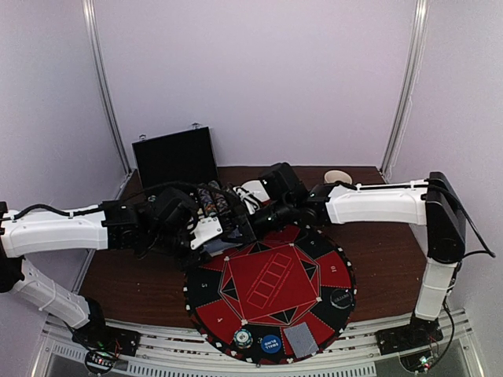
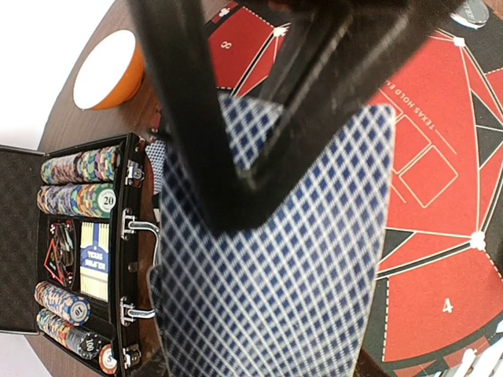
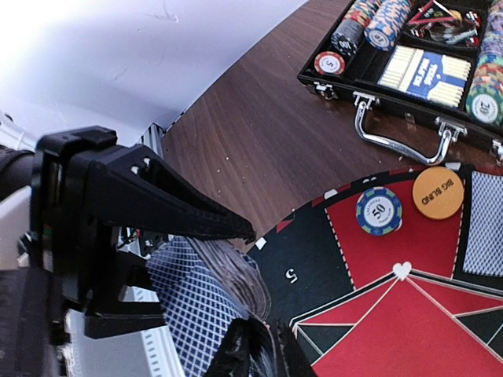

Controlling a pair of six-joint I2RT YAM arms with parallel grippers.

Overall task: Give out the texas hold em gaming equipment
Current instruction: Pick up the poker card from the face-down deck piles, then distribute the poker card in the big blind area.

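Cards (image 1: 209, 232) offered for dealing
From above: clenching them in the left pincer (image 1: 198, 229) by the far-left edge of the mat (image 1: 271, 289), beside the right pincer (image 1: 253, 220). Left wrist: pinching them flat, backs showing. Right wrist: poised at their edge, likely to peel one; cannot tell whether clamped.

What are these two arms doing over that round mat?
The two arms are handing out poker gear. The left end effector is clamped on a stack of blue-checked playing cards at the edge of the round red-and-black mat, and the right end effector has its fingers around that stack, probably to take a card. One seat has a blue-rimmed chip, an orange disc and a face-down card. The black briefcase of chips lies open behind.
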